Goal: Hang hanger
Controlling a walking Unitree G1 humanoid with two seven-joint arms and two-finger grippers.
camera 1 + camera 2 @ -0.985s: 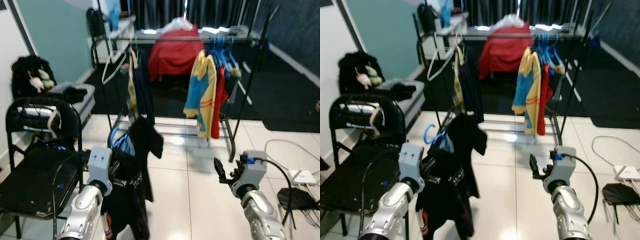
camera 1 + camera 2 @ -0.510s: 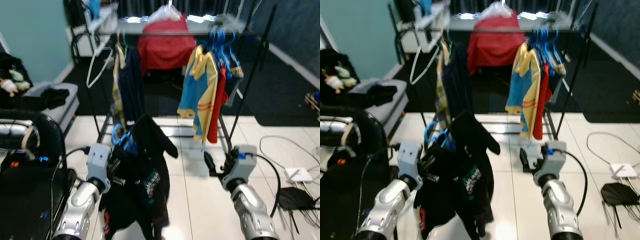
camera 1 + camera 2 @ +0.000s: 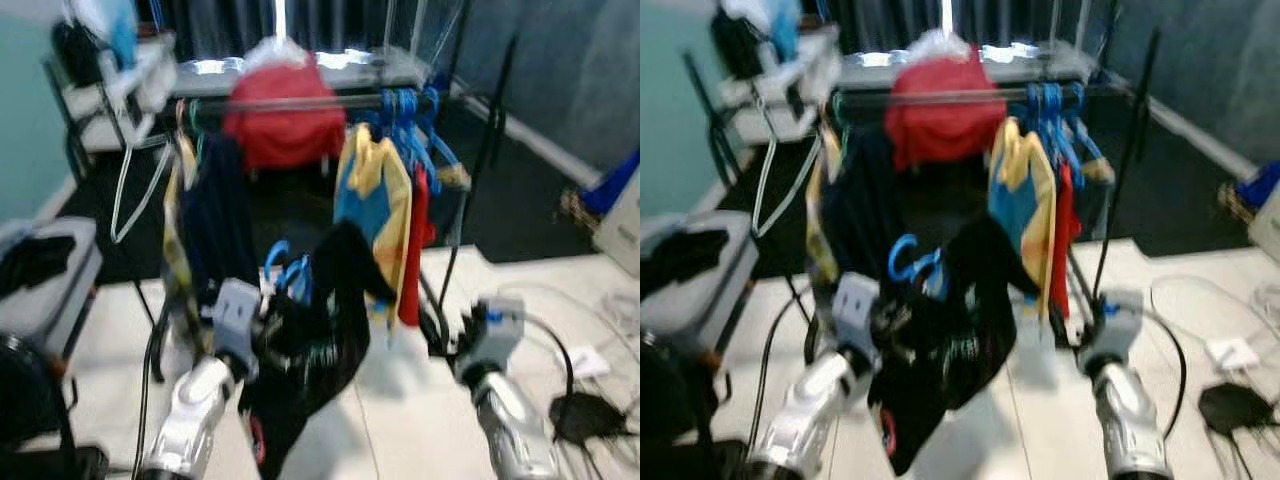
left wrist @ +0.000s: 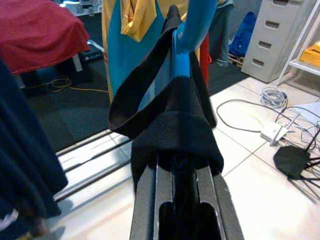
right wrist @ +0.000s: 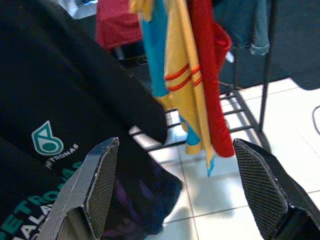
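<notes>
While the head views are smeared with motion, the step in hand reads as the carry toward the clothes rail [image 3: 300, 103]: the left gripper [image 4: 180, 165] is clamped on the blue hanger [image 3: 290, 275] through the cloth of the black T-shirt [image 3: 310, 370] draped over it, its fingers pressed close on either side of the hanger's neck, and the load hangs low in front of the rail, between the dark garment [image 3: 215, 225] and the yellow and blue shirt [image 3: 375, 215]. The right gripper [image 5: 182, 185] is spread wide and holds nothing, just beside the black shirt. My judgement is that the next move calls for lifting the hook above the bar and settling it into the gap between the hung clothes, near the red bundle [image 3: 285, 125]. Blur hides the hook's exact shape and how much free bar there is; the hanger's shoulders are buried under the shirt, and the hook's top is cut off in the left wrist view
</notes>
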